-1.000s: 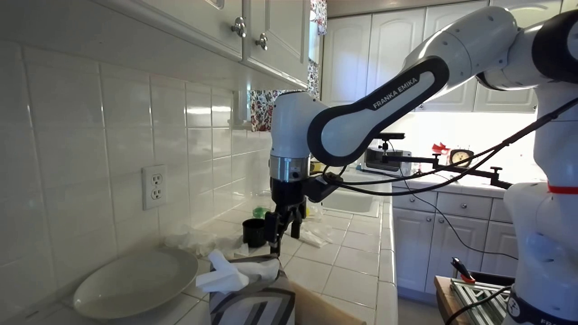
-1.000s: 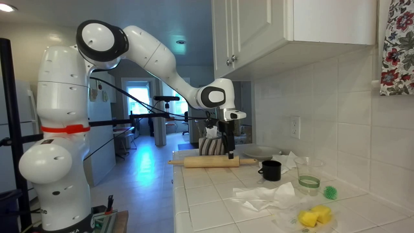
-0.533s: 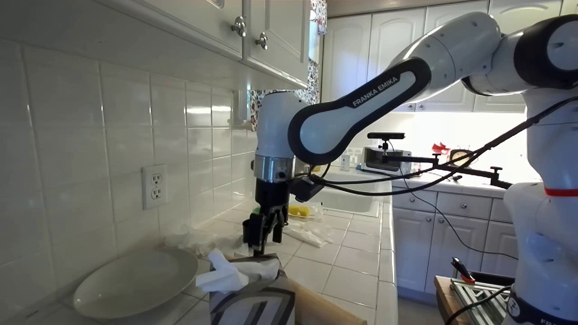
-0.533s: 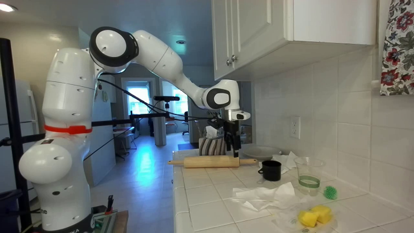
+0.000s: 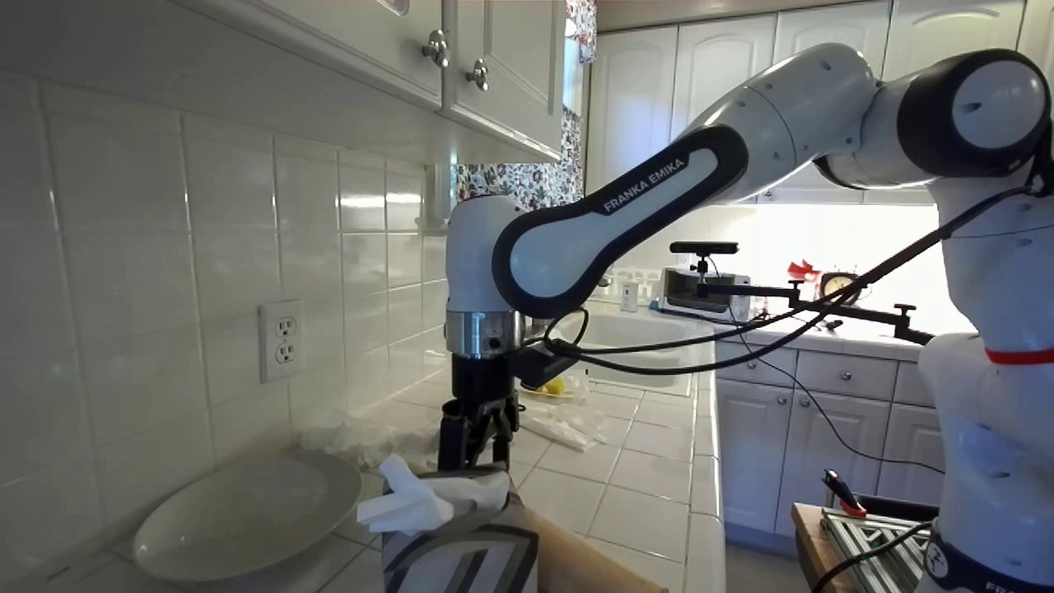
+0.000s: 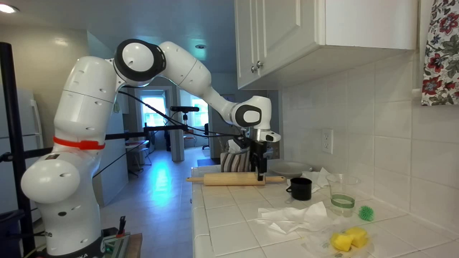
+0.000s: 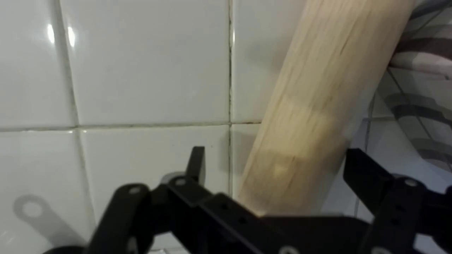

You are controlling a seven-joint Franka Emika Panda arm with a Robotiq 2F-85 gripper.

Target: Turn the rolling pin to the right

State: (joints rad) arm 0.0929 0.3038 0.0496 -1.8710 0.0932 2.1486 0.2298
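Observation:
The rolling pin, pale wood with a thinner handle at each end, lies across the white tiled counter in an exterior view. Another exterior view shows part of it behind the tissue box. My gripper points down at the barrel's end nearer the tiled wall. Seen from the wrist, the gripper stands open with the barrel slanting between its fingers. Tile shows between the left finger and the wood; the right finger is close to the barrel, and whether it touches I cannot tell.
A striped tissue box stands right beside the pin, with a white oval plate near the wall. A black cup, crumpled paper and a clear cup stand on the counter. A wall cabinet hangs above.
My gripper has moved toward the tiled wall along the pin, then come down lower at the barrel's end. It has stayed open. The rolling pin has not moved.

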